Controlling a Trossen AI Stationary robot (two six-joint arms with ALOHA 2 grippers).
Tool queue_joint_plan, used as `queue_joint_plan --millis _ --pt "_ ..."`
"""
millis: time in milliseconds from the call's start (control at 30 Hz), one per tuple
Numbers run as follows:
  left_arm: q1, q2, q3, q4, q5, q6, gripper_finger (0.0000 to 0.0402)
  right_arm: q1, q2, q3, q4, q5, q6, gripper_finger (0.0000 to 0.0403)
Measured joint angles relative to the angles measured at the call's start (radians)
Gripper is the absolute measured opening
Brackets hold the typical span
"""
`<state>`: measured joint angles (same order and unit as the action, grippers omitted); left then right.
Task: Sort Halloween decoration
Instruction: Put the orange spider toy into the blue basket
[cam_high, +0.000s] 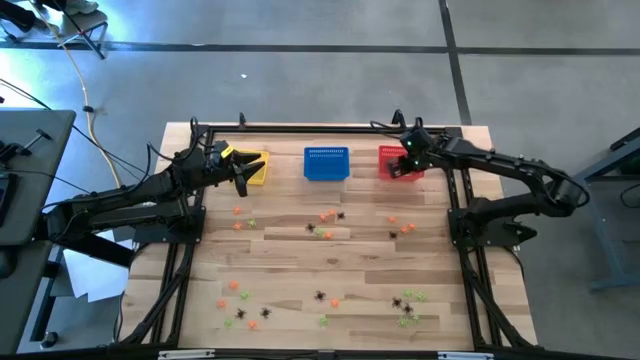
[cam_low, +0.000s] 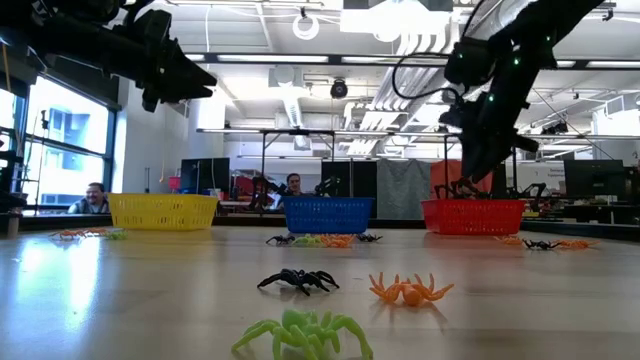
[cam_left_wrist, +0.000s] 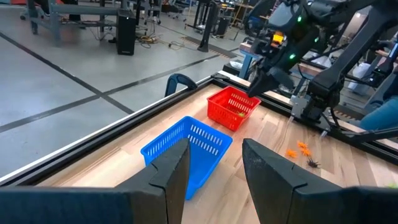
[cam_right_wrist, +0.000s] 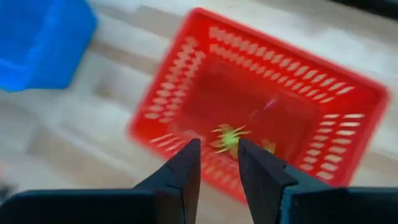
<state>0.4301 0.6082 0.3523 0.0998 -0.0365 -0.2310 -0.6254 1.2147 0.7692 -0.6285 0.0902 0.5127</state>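
- Halloween decoration (cam_high: 325, 216): tiny plastic spiders, likely v. light, stiff, thin legs that snag or flick away; best pinched at the body; scattered mid and lower frame on the desk (cam_high: 290, 250) in high view
- right end effector (cam_right_wrist: 219, 155) over red basket (cam_right_wrist: 348, 99), fingers parted, empty; a green spider (cam_right_wrist: 229, 138) lies inside
- left end effector (cam_left_wrist: 214, 165) near yellow basket (cam_high: 252, 168), fingers apart, empty
- hidden: blue basket (cam_high: 326, 163) contents unclear; wrist shot blurred
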Motion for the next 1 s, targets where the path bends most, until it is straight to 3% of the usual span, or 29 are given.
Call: queue_joint_plan --millis 133,267,567,733,1000 --pt "0.000 -0.001 0.000 -0.006 0.012 0.000 0.0135 0.089 -0.026 0.077 -0.095 -0.040 0.049 0.0104" --pt "0.000 -0.001 0.000 -0.011 0.063 0.000 0.0135 0.255 -0.038 0.115 -0.168 -0.030 0.152 0.0097" --pt "-0.001 -0.001 0.000 -0.014 0.080 0.014 0.0135 0.625 -0.030 0.046 -0.182 0.175 0.517 0.0090" --pt "-0.001 -0.001 0.000 -0.016 0.086 0.016 0.0135 0.695 -0.029 -0.029 -0.122 0.188 0.642 0.0090" --pt "-0.001 -0.001 0.000 -0.030 0.129 0.016 0.0135 0.696 -0.028 -0.121 -0.035 0.144 0.685 0.0098"
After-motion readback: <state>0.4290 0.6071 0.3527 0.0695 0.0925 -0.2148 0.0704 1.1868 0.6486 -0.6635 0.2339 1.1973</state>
